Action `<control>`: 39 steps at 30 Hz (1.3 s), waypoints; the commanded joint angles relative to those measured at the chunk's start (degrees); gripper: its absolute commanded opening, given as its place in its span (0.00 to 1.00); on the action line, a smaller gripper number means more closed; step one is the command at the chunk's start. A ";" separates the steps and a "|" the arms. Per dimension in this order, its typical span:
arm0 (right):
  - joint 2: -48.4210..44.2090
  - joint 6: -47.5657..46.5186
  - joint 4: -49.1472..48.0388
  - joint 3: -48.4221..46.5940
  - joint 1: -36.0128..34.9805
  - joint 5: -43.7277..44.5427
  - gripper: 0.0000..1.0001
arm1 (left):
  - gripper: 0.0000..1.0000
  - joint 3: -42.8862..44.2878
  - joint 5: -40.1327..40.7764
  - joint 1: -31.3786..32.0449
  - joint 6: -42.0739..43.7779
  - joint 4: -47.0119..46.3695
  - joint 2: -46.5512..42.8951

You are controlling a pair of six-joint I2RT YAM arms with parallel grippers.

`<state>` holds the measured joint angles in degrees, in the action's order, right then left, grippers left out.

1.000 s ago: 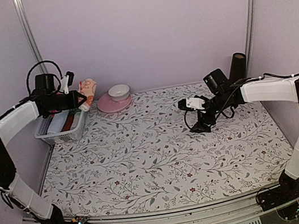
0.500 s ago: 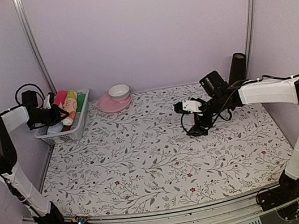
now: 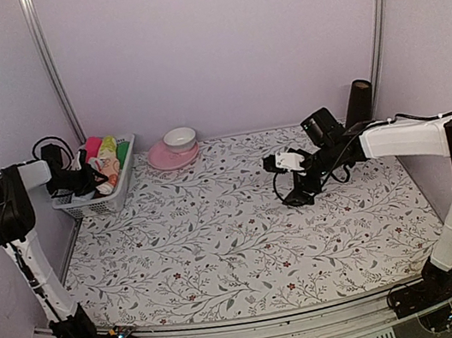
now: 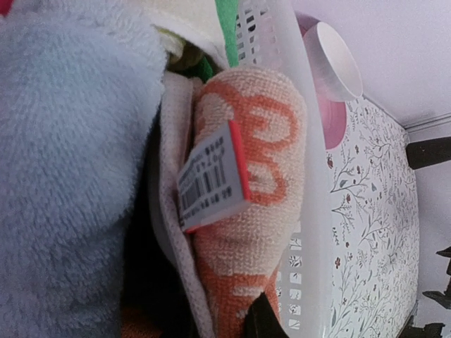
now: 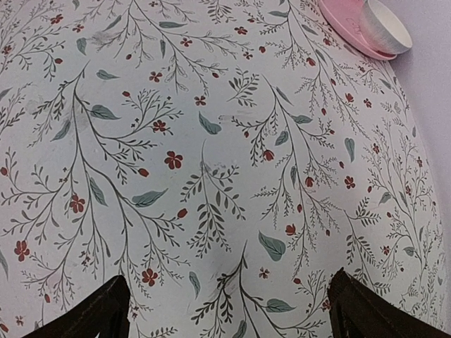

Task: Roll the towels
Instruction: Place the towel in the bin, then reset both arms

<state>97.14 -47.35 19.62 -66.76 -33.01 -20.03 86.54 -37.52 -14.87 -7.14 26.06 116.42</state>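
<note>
I'm keeping the left gripper [image 3: 80,178] down in the white basket [image 3: 118,197], where the rolled towels [image 3: 105,154] are standing packed together; an orange-patterned towel [image 4: 257,204] with a barcode tag [image 4: 211,176] is sitting right before its lens, jaws' state I cannot tell. Right gripper [image 3: 281,161] is hovering over bare floral counter [image 3: 247,243], jaws spread wide, holding nothing

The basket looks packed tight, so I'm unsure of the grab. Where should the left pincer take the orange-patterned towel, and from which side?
Probably at the near end of the orange-patterned towel, coming from above. It stands wedged between the basket wall and the grey towel, but most of its length is exposed.
</note>
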 commanded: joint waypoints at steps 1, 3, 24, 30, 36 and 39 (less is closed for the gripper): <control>1.48 0.29 -0.81 0.62 -1.02 1.17 0.99 | 0.00 0.71 -0.70 -0.09 0.17 1.01 2.36; 1.69 0.33 -0.81 0.58 -1.41 1.30 0.99 | 0.00 0.50 0.03 -0.01 -0.02 1.01 2.45; 2.52 -0.11 -0.56 0.40 -3.19 1.84 0.99 | 0.51 -0.06 7.29 0.83 -1.74 0.84 -7.76; 2.35 -0.11 -0.54 0.40 -3.54 1.75 0.99 | 0.51 0.86 9.37 1.29 -1.62 1.13 -9.67; 2.73 -0.26 -0.54 0.45 -3.88 2.05 0.99 | 0.37 2.38 7.19 3.35 -0.61 -1.35 -9.10; 2.94 -0.23 -0.54 0.32 -3.89 2.23 0.99 | 0.22 4.56 5.88 4.61 -0.51 -1.79 -6.67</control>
<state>98.80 -47.44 19.62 -66.76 -36.42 -18.50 87.46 -29.47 -12.51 -8.40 26.37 108.29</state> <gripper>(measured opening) 0.989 0.291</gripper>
